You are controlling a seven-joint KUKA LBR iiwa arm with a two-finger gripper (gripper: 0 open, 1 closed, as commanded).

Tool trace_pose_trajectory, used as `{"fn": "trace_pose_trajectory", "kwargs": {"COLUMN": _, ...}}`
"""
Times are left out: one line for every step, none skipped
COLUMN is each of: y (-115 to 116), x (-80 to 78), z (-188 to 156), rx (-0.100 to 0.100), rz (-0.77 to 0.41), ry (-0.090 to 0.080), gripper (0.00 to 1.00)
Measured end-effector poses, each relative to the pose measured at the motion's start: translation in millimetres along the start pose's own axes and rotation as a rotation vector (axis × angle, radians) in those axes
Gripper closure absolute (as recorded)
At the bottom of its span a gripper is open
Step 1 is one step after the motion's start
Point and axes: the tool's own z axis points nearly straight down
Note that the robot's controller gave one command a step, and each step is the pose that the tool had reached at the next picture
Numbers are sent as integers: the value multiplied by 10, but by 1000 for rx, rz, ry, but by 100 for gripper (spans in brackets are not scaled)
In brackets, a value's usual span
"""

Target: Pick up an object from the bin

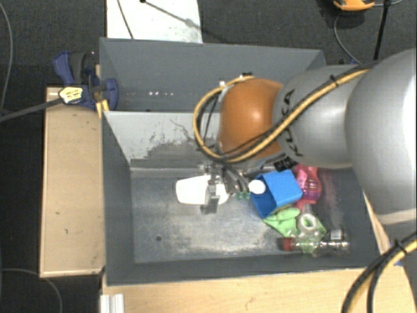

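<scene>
The grey arm comes in above and to the right of the blue block, and its orange wrist cover, looped with yellow and black cables, hangs just above and to the left of that block. The grey metal bin has its bare floor stretching left of and below the block. The block itself, a chunky blue cube tilted a little, sits at the top of a small heap. Left of it, apart from the heap, lies a rounded white object on the floor; the gripper is down at that object's right end, between it and the block, and whether it is apart or closed on the object cannot be told. A crumpled green piece touches the block from below. A pink item lies just right of the block. A clear ring with a green tint sits below and to the right, and a small metal part lies farther that way.
</scene>
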Motion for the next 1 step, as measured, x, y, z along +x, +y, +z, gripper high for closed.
{"fn": "trace_pose_trajectory", "kwargs": {"y": 0, "x": -2, "z": -70, "rx": 0, "rz": 1, "ry": -2, "gripper": 100}}
